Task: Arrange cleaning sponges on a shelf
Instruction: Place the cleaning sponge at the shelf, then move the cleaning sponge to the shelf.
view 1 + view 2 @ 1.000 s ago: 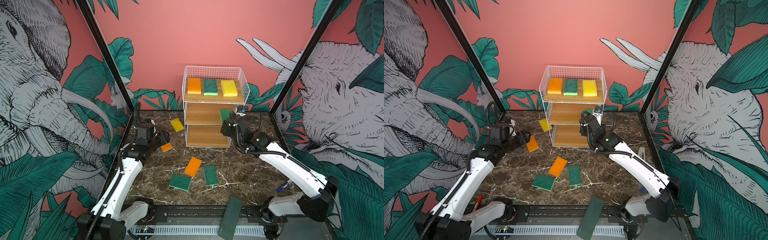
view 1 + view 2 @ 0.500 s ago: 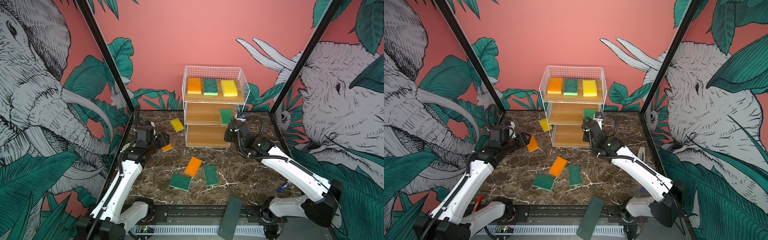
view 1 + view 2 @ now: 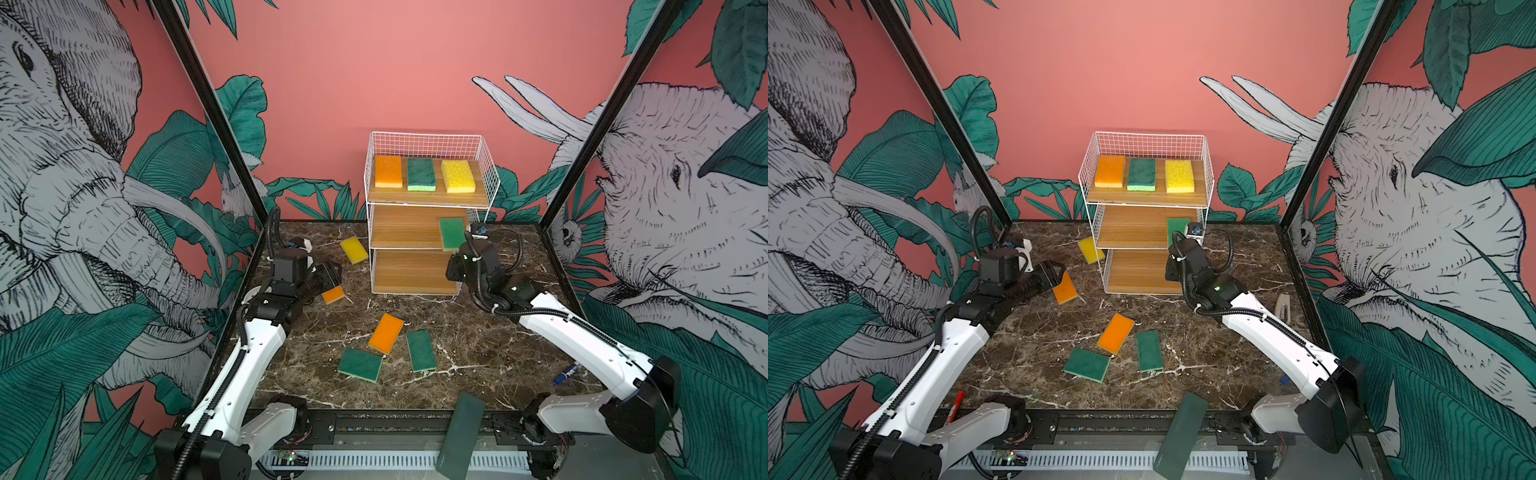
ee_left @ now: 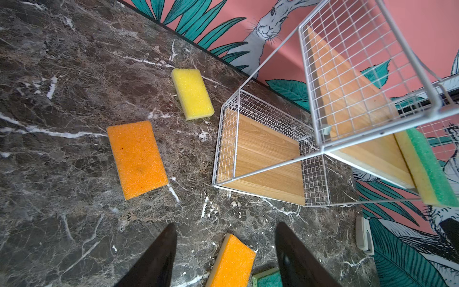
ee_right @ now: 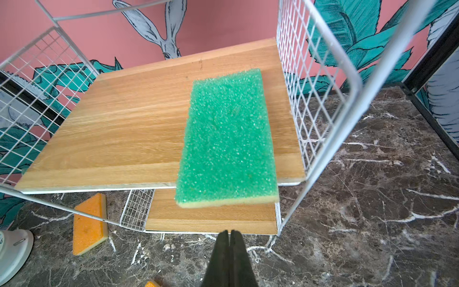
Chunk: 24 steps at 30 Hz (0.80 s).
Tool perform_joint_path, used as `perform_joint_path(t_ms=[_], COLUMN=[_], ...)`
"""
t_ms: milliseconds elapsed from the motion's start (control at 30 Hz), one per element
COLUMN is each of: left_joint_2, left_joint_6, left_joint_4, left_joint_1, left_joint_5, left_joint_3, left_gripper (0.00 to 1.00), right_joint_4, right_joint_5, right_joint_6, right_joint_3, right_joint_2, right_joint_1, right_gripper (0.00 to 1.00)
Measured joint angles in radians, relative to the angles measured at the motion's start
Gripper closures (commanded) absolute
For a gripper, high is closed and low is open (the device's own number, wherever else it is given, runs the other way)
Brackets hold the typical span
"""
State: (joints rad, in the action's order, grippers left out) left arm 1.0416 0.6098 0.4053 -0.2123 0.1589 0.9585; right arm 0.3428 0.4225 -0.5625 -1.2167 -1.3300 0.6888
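Shelf (image 3: 403,230) stands at 12 o'clock on the marble table (image 3: 490,345), with top orange sponge (image 3: 388,171), top green sponge (image 3: 421,174) and top yellow sponge (image 3: 458,176) in a row on its highest board. On the middle board, toward 3 o'clock, lies the overhanging green sponge (image 5: 227,139), its near end past the board's front edge. The right gripper (image 5: 229,233) hangs just off that end, jaws pressed together on nothing. The left gripper (image 4: 225,225), at 10 o'clock, has its jaws apart and empty. On the table lie a loose yellow sponge (image 3: 354,250) at 11 o'clock beside the shelf, a side orange sponge (image 3: 332,294) just beside the left gripper, a central orange sponge (image 3: 386,332), a lengthwise green sponge (image 3: 421,351) at its 5 o'clock and a slanted green sponge (image 3: 360,364) at its 7 o'clock
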Motion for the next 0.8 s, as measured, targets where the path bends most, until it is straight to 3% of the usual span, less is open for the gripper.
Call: perform_joint_path(t_ms=[800], left_joint_2=[0.005], left_joint_6=[0.001], left_joint_4=[-0.03], left_joint_1=[0.0], left_joint_5=[0.006], left_joint_3=[-0.013], left_gripper=[0.35], right_joint_4=[-0.035], right_joint_5=[0.008], right_joint_6=[0.035], right_joint_3=[-0.059], right_joint_2=[-0.08], right_joint_1=[-0.022], right_gripper=[1.0])
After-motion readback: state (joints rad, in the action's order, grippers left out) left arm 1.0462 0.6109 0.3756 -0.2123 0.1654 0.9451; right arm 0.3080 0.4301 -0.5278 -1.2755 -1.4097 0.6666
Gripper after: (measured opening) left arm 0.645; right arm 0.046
